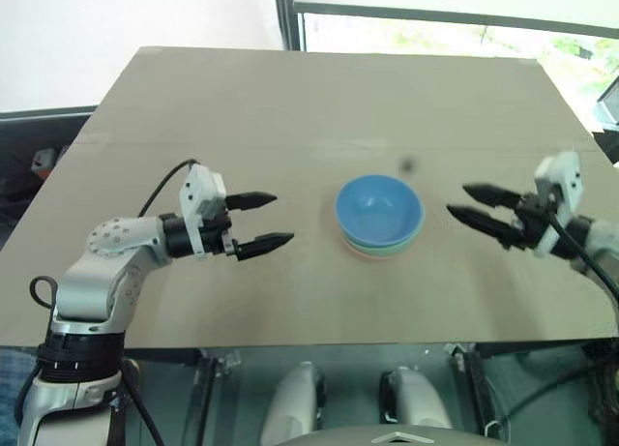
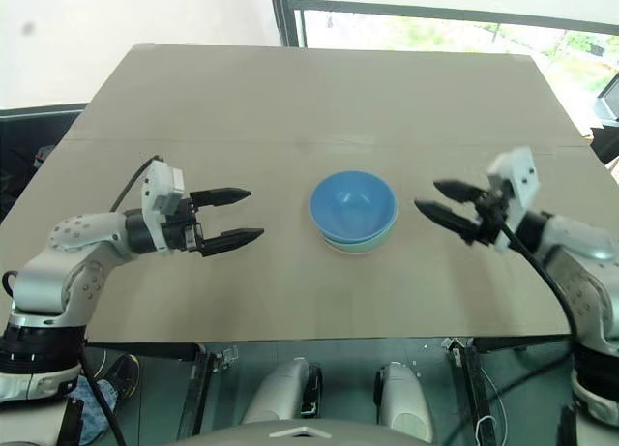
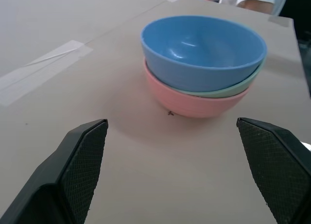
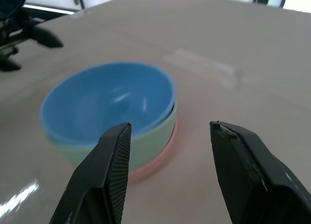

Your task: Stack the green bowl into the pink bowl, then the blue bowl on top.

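Observation:
The three bowls stand nested in the middle of the table. The blue bowl [image 1: 378, 208] is on top, the green bowl [image 3: 228, 92] shows as a thin rim under it, and the pink bowl [image 3: 194, 101] is at the bottom. My left gripper [image 1: 257, 222] is open, to the left of the stack and pointing at it, with nothing between its fingers. On the other side of the stack, clear of it, my right gripper [image 1: 472, 203] is open and empty too, aimed at the bowls.
The brown table [image 1: 290, 98] has a taped seam [image 3: 46, 68] running across it. A window frame [image 1: 435, 15] stands beyond the far edge. My left gripper [image 4: 29, 37] appears far off in the right wrist view.

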Robot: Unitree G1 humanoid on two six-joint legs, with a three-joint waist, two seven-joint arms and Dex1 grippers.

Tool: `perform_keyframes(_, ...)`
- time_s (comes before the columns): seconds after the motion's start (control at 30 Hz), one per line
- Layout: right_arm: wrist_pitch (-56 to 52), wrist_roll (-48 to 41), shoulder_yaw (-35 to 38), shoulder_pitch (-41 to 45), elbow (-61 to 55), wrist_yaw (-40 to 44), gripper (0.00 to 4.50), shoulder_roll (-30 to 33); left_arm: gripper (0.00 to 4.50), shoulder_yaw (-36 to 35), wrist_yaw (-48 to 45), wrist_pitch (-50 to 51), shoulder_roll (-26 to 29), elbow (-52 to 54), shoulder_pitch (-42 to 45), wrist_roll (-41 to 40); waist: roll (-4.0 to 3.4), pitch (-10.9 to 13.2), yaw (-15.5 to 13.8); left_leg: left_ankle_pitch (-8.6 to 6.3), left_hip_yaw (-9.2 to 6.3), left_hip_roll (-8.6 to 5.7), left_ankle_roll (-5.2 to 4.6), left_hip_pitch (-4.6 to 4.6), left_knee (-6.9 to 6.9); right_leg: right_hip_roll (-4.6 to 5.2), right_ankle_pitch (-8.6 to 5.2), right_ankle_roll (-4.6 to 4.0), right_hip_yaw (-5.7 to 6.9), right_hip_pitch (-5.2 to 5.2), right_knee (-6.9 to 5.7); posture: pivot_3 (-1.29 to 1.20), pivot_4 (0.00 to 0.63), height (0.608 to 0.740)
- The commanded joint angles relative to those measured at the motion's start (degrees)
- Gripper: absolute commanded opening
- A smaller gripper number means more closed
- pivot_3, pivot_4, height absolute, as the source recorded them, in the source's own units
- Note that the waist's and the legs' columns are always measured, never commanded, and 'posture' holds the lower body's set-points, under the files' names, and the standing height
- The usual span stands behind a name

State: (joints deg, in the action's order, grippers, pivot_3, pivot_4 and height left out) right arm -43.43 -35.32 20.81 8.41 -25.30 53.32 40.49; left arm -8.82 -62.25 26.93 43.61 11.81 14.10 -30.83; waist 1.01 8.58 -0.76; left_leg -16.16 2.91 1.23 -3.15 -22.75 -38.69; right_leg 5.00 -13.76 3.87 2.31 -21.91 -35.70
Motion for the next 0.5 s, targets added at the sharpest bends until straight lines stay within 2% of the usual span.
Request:
perform_keyframes(0.03,7.42,-1.63,4.51,-3.98,0.07,6.04,2.69,1.77,4.50,-2.90,0.90,-1.88,0.50,4.15,-1.69,-0.90,0.03,-0.02,0.13,0.00,0.02,0.02,0.00,0.06,-0.01,0.00,0.00,0.00,-0.04,0.01,0.00,0.00,0.150,0.740)
perform_keyframes(0.3,20.13,1.29,5.14,-10.94,8.82,13.07,2.69,3.05,4.50,-5.63,3.48,-0.79,-0.68,6.66,-6.17,-3.74,0.04,-0.04,0.00,0.02,-0.01,0.05,0.03,0.24,-0.01,-0.01,0.00,-0.02,-0.05,0.13,-0.07,0.00,0.150,0.740)
perform_keyframes(0.5,24.70,2.34,4.07,-10.34,12.97,14.31,2.69,3.55,4.50,-6.08,3.43,-2.06,-0.35,6.68,-7.12,-3.98,0.04,-0.04,-0.06,0.02,-0.01,0.03,0.04,0.20,-0.01,0.00,0.00,-0.01,-0.05,0.12,-0.01,0.00,0.150,0.740)
